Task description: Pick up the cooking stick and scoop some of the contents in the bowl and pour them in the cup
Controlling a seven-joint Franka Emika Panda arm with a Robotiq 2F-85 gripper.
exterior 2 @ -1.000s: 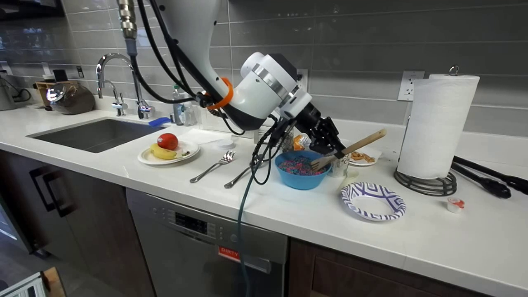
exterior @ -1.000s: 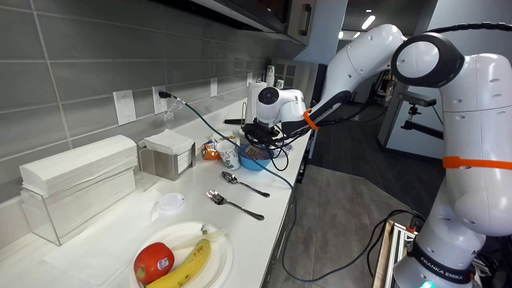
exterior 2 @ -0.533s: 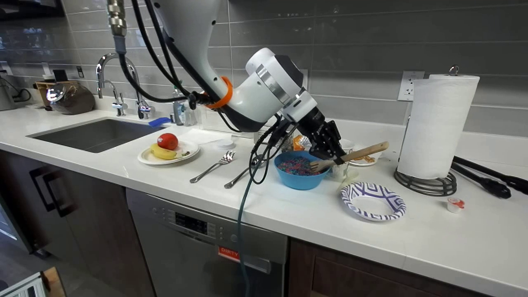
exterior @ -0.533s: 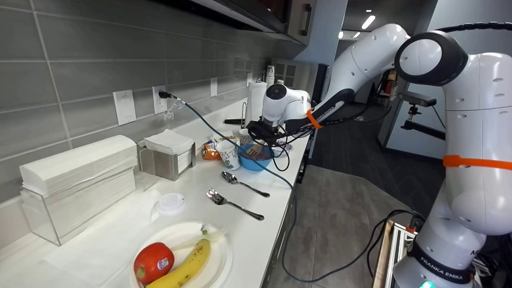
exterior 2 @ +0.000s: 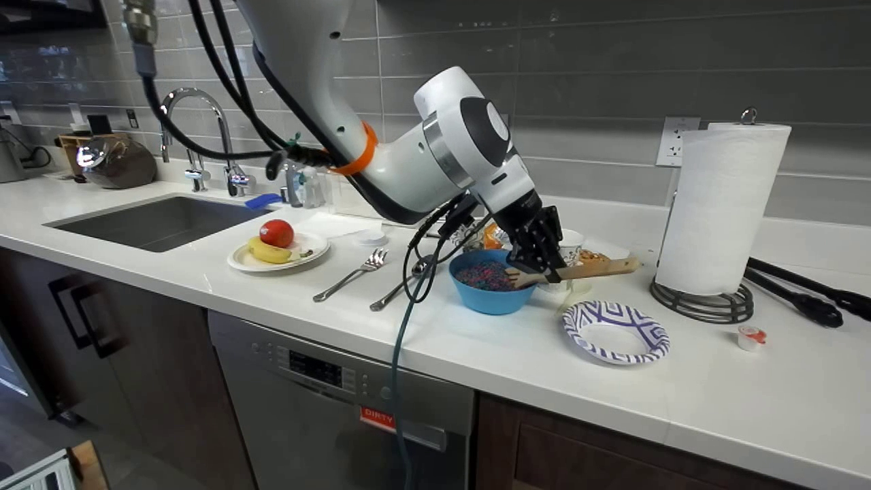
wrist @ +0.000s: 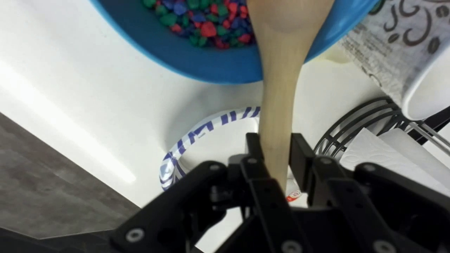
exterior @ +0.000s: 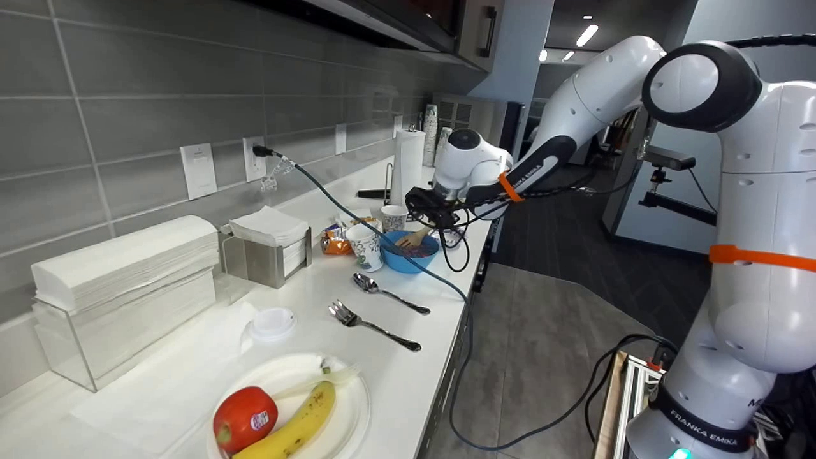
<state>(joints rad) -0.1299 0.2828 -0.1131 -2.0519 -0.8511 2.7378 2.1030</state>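
Cooking stick [wrist: 279, 95] tipped flatter, hand [wrist: 276, 144] pinching it

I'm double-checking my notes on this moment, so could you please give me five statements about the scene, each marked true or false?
1. The gripper holds the cooking stick. True.
2. The cooking stick is dark metal. False: it is tan wood.
3. The cooking stick passes over the rim of the blue bowl. True.
4. The blue bowl is empty. False: it holds colourful bits.
5. The metal fork and spoon lie on the counter. True.
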